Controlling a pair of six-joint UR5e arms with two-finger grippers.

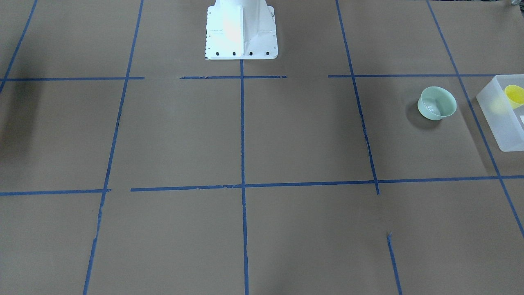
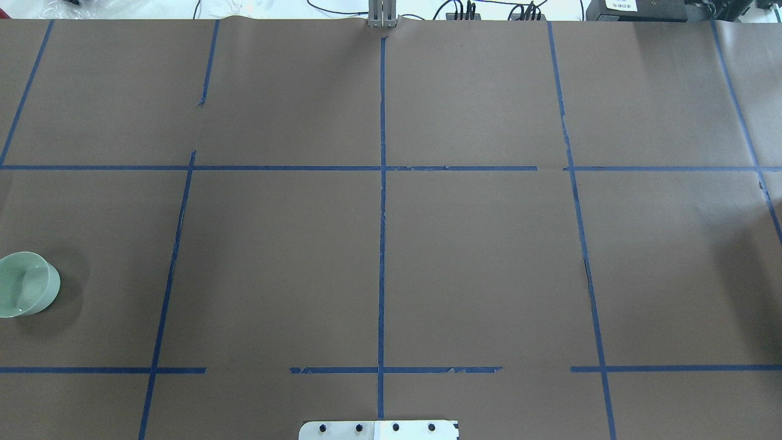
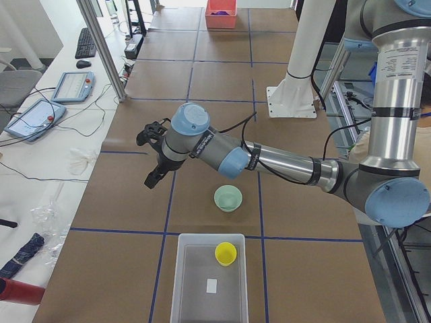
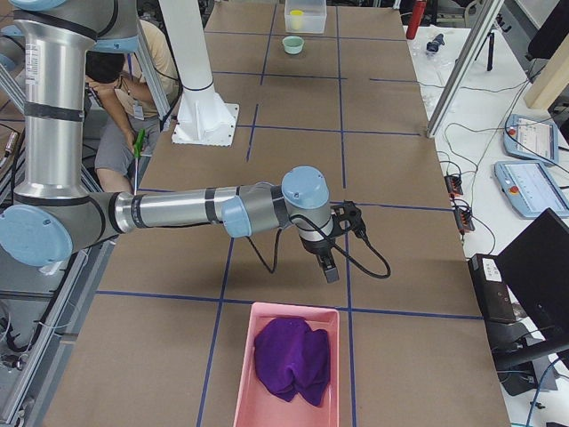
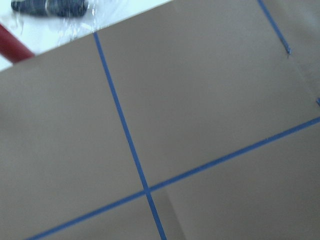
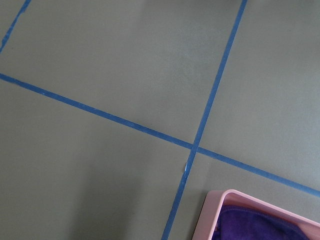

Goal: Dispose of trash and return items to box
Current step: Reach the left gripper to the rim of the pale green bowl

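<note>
Exterior left shows the yellow cup [image 3: 225, 253] already in the box [image 3: 195, 276] at bottom centre with the green bowl [image 3: 228, 198] just above it in frame, so the left gripper [image 3: 153, 176] (open or closed, can't tell) should probably pinch one bowl wall from straight above.

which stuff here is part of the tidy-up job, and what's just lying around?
Job:
- cup, already in the box
- bowl, on the table beside the box; probably still to go in

Lying about:
- cloth in the pink tray at the far end; may belong, can't tell
- keyboard and tablets, off the table
</note>
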